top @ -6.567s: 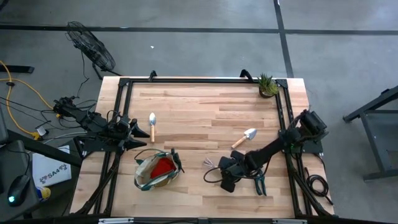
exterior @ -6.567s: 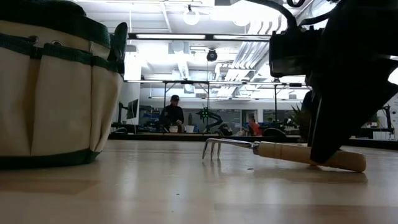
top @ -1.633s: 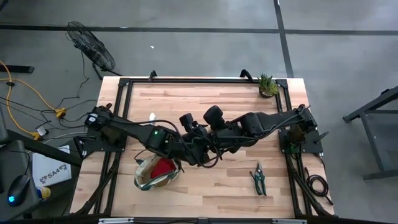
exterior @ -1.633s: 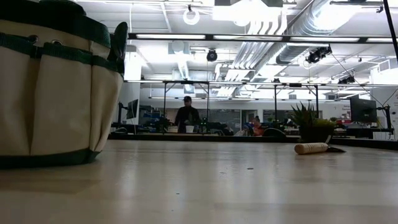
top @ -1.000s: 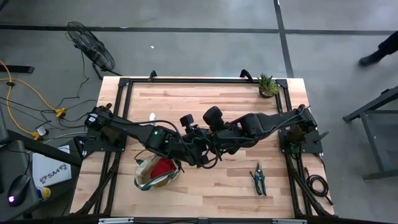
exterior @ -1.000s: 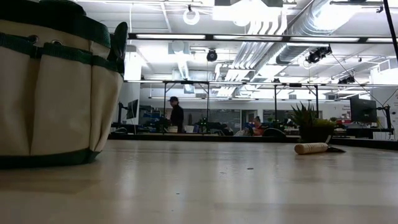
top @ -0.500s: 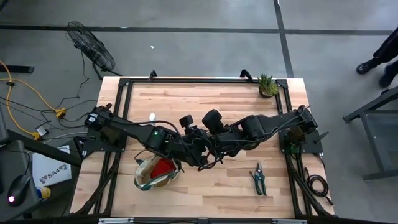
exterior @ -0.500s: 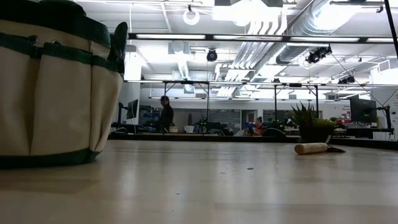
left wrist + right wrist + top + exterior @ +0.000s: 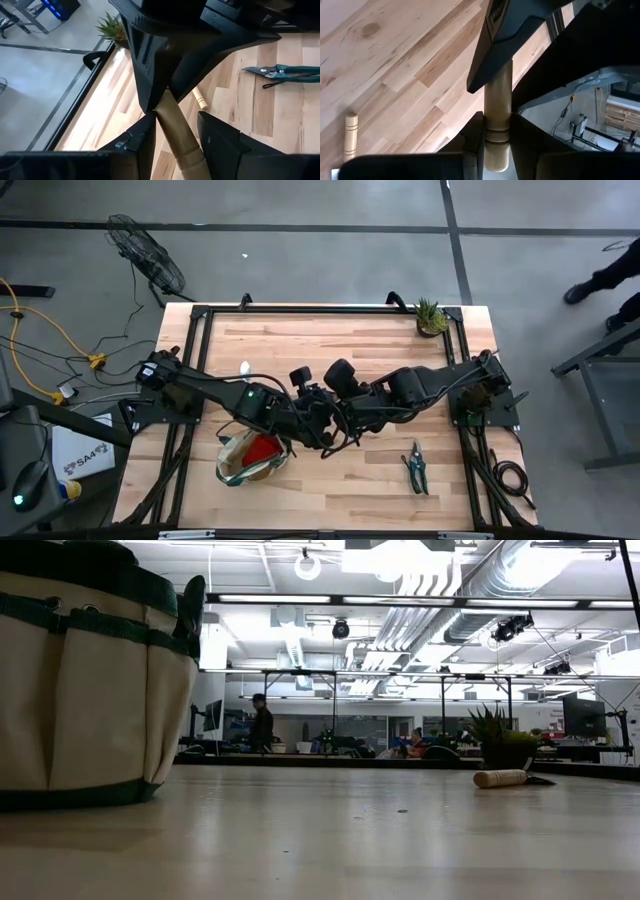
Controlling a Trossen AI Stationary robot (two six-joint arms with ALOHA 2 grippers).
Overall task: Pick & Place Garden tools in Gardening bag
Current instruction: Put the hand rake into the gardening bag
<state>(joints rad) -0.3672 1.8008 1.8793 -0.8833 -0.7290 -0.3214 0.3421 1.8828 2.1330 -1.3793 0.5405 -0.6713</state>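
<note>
Tool handle (image 9: 497, 117) held by the right hand above the worktop (image 9: 330, 345).
The left hand (image 9: 175, 137) is open around it and the right hand (image 9: 497, 135) clamps it, seemingly the rake's, beside the bag (image 9: 250, 457).

Two dark, near-black arms are seen from above, each built of slim tubular links joined by bulkier rounded joint housings. A small green indicator light is shown on the left arm (image 9: 247, 392) at a mid joint, and thin black cables are looped along the links of both arms. The right arm (image 9: 420, 385) is mounted on a black block at the table's edge. In the wrist views, the fingers (image 9: 220, 140) are shown as matte black, flat-faced, angular wedges with moulded ribbing, and the right arm's fingers (image 9: 472, 137) are formed alike.
</note>
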